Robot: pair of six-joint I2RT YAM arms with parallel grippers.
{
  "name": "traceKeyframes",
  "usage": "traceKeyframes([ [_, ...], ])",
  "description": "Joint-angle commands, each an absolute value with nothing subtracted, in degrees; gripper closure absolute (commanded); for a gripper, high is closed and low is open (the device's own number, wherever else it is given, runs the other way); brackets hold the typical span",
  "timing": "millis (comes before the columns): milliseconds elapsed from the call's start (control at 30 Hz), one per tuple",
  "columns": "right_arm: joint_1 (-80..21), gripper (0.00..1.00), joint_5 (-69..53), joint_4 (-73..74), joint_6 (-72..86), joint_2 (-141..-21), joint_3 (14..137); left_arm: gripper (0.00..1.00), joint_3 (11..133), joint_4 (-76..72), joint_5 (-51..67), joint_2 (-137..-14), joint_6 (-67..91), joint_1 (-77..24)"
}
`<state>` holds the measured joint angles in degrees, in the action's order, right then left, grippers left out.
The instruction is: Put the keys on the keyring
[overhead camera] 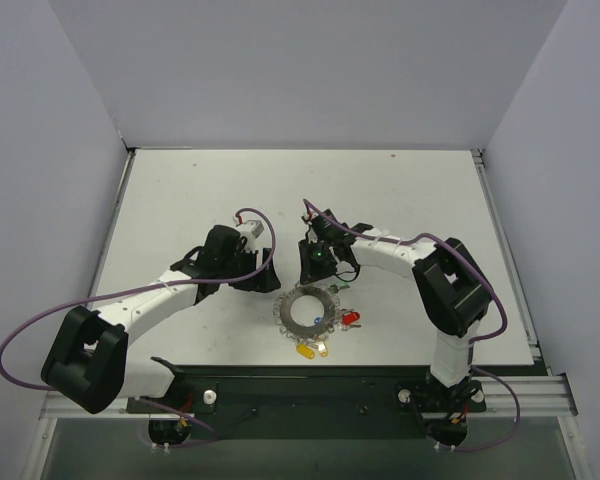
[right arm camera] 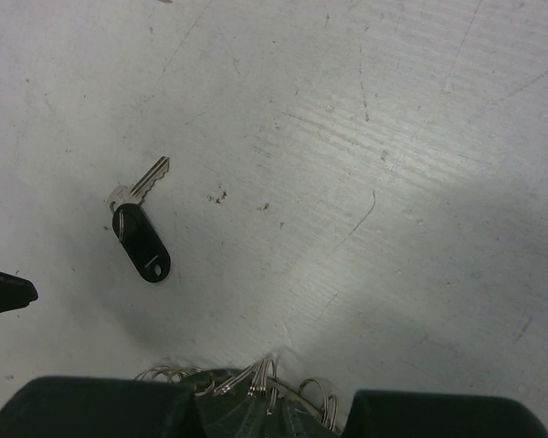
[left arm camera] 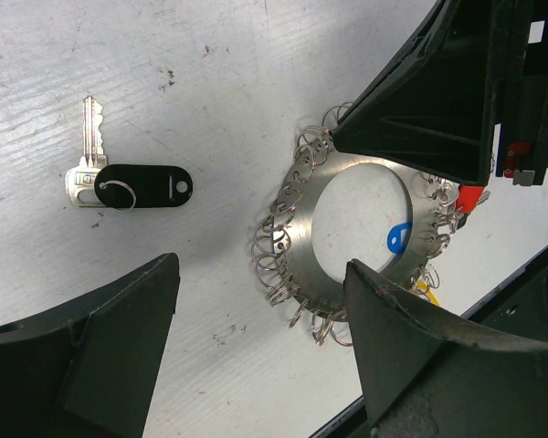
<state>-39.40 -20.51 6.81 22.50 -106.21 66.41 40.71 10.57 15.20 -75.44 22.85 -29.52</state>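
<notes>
The keyring is a flat silvery hoop rimmed with small split rings, lying near the table's front edge. Yellow, red and blue key tags hang at its rim. In the left wrist view the keyring lies right of a loose key with a black tag. My left gripper hangs open above the table between that key and the hoop, holding nothing. My right gripper is slightly open around the small rings at the keyring's far rim. The black-tagged key lies ahead of it.
The right arm's black finger covers the hoop's upper rim in the left wrist view. The left gripper's fingertip shows at the left edge of the right wrist view. The table's black front rail runs just in front of the yellow tag.
</notes>
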Motion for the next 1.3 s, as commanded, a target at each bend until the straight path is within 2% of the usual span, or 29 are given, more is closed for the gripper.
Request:
traceKeyframes([
  [0, -39.3, 0.85, -21.9, 7.0, 22.6, -105.0, 66.4, 0.18, 40.9, 10.1, 15.2, -74.4, 22.1, -29.3],
  [767, -39.6, 0.83, -23.0, 6.8, 22.2, -106.5, 66.7, 0.18, 41.0, 10.0, 15.2, -75.1, 22.0, -29.4],
  [1033, -39.6, 0.76, -22.8, 6.8, 22.2, -107.6, 66.8, 0.18, 40.8, 9.9, 15.2, -75.2, 22.0, -29.4],
  [1267, -39.7, 0.75, -22.4, 6.7, 22.4, -108.5, 66.8, 0.18, 40.7, 10.0, 15.1, -75.1, 21.9, -29.4],
])
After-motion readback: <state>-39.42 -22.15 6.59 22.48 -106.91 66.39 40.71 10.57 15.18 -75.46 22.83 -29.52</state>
